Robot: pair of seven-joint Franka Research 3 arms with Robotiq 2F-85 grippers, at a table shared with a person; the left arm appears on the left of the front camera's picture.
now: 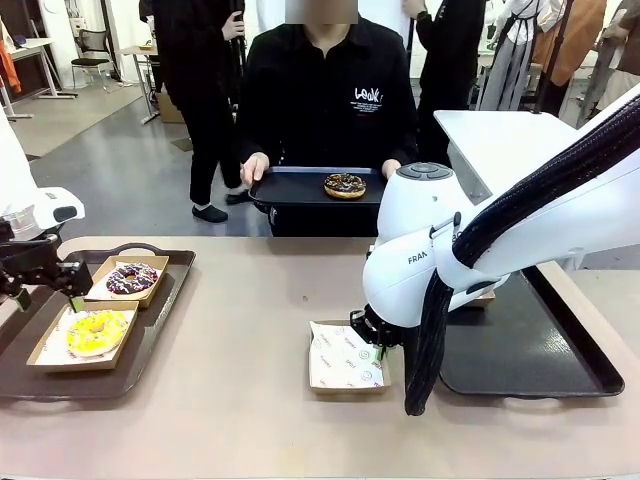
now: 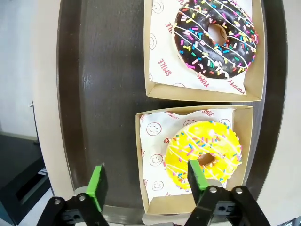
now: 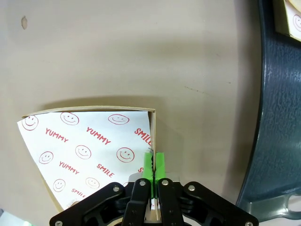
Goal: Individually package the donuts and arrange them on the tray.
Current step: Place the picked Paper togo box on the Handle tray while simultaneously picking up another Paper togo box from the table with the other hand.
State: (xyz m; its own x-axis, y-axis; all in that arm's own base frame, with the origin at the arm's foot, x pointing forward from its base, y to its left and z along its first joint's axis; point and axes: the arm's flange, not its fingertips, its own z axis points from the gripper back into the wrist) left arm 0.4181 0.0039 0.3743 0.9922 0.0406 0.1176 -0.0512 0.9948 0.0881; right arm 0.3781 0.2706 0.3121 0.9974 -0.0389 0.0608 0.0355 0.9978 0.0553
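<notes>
While the right gripper [image 3: 151, 165] pinches shut on the empty box [image 3: 94, 150] wall and the left gripper [image 2: 148, 181] gapes over the boxed yellow donut [image 2: 203, 151], item: soft, smearable glaze, best handled by its stiff cardboard rim

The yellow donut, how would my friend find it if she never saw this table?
Look at the dark tray on the robot's left side of the table. Two cardboard boxes sit on it, and the yellow donut lies in the nearer one. Its neighbour, the sprinkled chocolate donut, is dark; this one is bright yellow with white stripes.
</notes>
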